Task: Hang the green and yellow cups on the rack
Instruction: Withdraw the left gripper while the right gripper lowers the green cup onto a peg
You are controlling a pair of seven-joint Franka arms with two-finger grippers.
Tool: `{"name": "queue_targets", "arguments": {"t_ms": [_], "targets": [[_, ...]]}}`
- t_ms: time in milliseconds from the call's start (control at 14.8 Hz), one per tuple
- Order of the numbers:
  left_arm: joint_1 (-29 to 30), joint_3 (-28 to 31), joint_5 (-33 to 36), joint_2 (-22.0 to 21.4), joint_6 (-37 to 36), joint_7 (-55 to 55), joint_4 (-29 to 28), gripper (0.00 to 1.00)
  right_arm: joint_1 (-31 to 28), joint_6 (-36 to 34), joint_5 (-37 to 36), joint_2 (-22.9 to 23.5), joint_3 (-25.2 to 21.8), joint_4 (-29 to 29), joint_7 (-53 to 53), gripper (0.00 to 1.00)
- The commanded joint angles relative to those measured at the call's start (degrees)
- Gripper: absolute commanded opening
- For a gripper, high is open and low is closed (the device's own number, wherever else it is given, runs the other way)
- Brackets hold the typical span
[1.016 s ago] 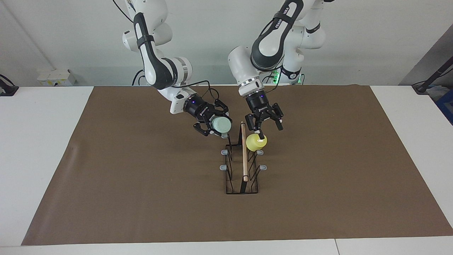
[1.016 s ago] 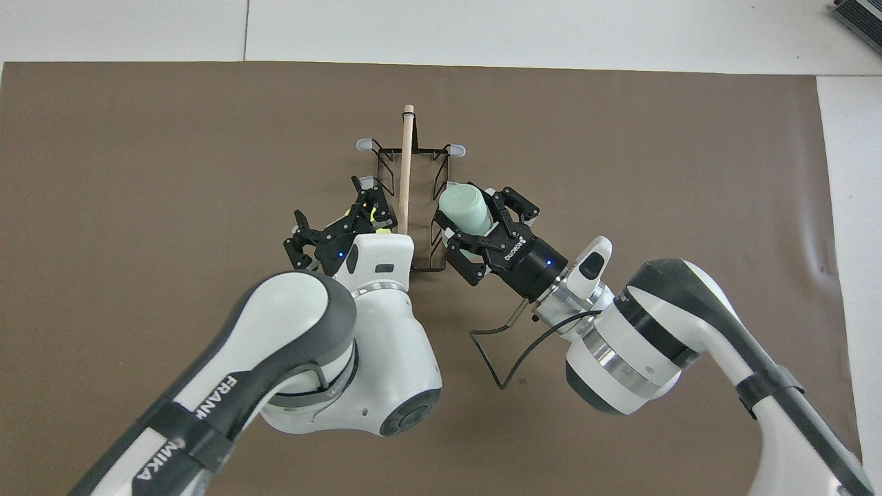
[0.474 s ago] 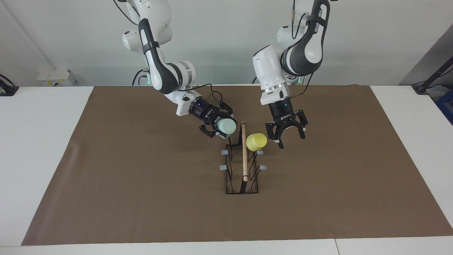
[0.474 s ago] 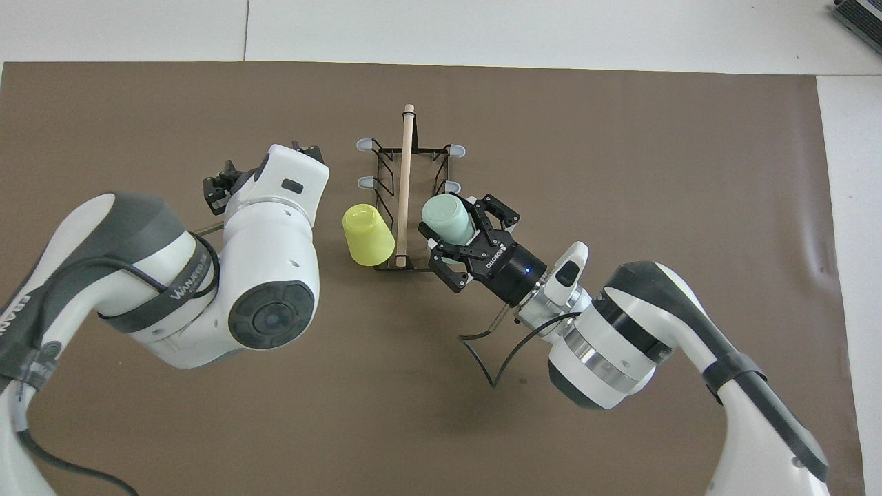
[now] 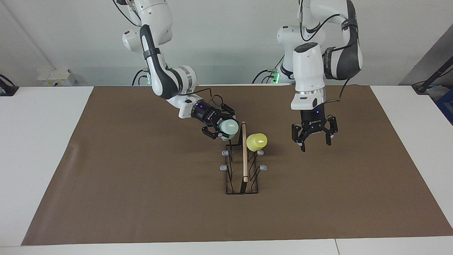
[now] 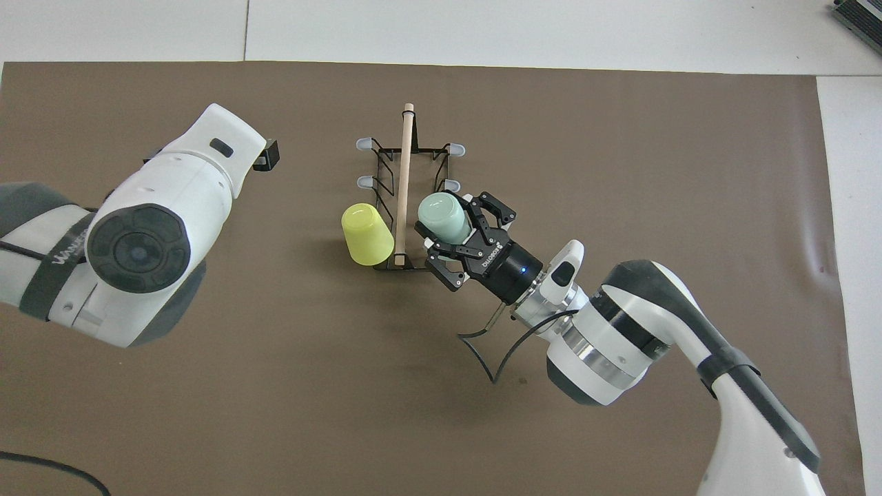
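**Green cup held over the rack, yellow cup already hung**

The yellow cup (image 5: 257, 142) sat on a peg of the rack (image 5: 242, 166), at the rack's end nearest the robots, on the side toward the left arm's end of the surface (image 5: 141, 198). It hung tilted, nothing gripping it. The left gripper (image 5: 314, 141) hung above bare surface well apart from the rack, toward its own arm's end; its fingers stood spread wide and had hold of nothing.

The right gripper (image 5: 220, 128) had its fingers closed around the green cup (image 5: 228, 127), gripping the cup's sides. The cup lay tipped on its side with its closed base turned toward the facing camera, over the rack's near end beside the wooden rod (image 5: 244, 152), on the side toward the right arm's end of the surface. Whether it already touched a peg could not be told.

Both cups looked like thin, light plastic: easy to lift, probably stiff enough to keep their shape under a modest squeeze, but smooth and tapered, so a grip might creep toward the narrow end. A hold across the walls, as here, seemed the sensible one, since it left the open mouth free to slide over a peg. Being so light, a hung cup could likely be knocked off by a slight brush from the fingers. The wire rack itself also looked light enough to shift if pushed.
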Motion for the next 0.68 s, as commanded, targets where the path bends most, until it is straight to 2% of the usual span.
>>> {"name": "queue_targets", "arguments": {"t_ms": [0,203,339,474,610], "targets": [[0.1,1.9,-9.9,-2.9,-2.0,13.3,-0.6,1.00,-0.2,2.2,12.4,1.2,0.2,3.6,-7.0,0.00],[0.4,3.7,-21.5,-4.4,-9.7,27.4,1.5,1.00,-0.4,4.1,12.5,1.4,0.1,3.5,-9.7,0.00],[3.4,3.9,-28.5,-4.5,-19.1,37.3,5.5,1.00,-0.2,4.1,12.5,1.8,0.3,3.5,-9.8,0.00],[6.1,3.8,-31.3,-3.9,-28.7,44.4,10.4,1.00,0.5,3.5,13.4,2.8,0.2,3.1,-10.1,0.00],[7.8,3.7,-31.5,-3.4,-34.1,46.5,13.7,1.00,0.5,2.3,13.5,5.1,0.4,3.0,-12.0,0.00]]}}
